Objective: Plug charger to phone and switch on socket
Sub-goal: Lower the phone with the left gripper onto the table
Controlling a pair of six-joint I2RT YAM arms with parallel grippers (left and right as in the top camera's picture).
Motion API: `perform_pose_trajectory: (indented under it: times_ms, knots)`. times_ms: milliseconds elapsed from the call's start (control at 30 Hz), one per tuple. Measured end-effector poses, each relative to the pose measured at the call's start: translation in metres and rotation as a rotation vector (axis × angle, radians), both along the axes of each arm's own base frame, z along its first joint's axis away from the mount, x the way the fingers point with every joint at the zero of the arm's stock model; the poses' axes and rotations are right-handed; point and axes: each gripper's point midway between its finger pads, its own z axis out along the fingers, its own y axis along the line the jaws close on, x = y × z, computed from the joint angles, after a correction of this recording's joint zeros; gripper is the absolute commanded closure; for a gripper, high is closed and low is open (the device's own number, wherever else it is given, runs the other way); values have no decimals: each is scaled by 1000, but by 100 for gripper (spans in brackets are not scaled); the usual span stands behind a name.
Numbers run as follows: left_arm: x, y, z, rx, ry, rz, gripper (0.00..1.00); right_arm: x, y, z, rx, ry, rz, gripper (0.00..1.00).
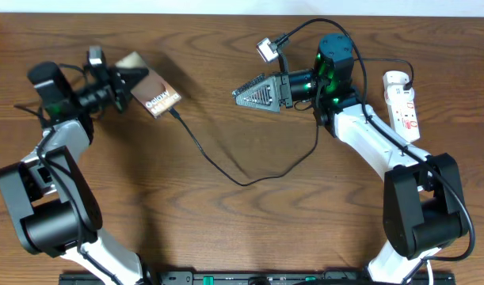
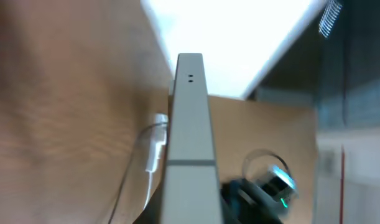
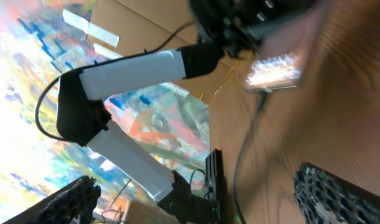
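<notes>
Right gripper (image 1: 245,93) wide open, aimed left; socket (image 1: 402,103) I want sits behind it, lengthwise fore-aft, right arm nearer

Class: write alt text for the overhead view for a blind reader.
The left gripper holds a phone at upper left, a black charger cable trailing from it across the table. The right gripper is open mid-table; a white socket lies far right.
</notes>
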Motion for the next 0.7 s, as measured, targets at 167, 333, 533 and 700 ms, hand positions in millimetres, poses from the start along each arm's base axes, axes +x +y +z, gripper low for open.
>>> perform_pose_trajectory:
  times_ms: [167, 333, 533, 700]
  knots:
    - [-18, -12, -54, 104, 163, 19, 92, 0, 0, 0, 0, 0, 0, 1]
    - [-30, -24, -84, 264, 185, -17, 93, 0, -1, 0, 0, 0, 1, 1]
    - [-42, -26, -111, 430, 221, -46, 93, -1, -1, 0, 1, 0, 8, 1]
    - [-55, -24, -130, 544, 278, -69, 93, -2, -1, 0, 2, -3, 13, 1]
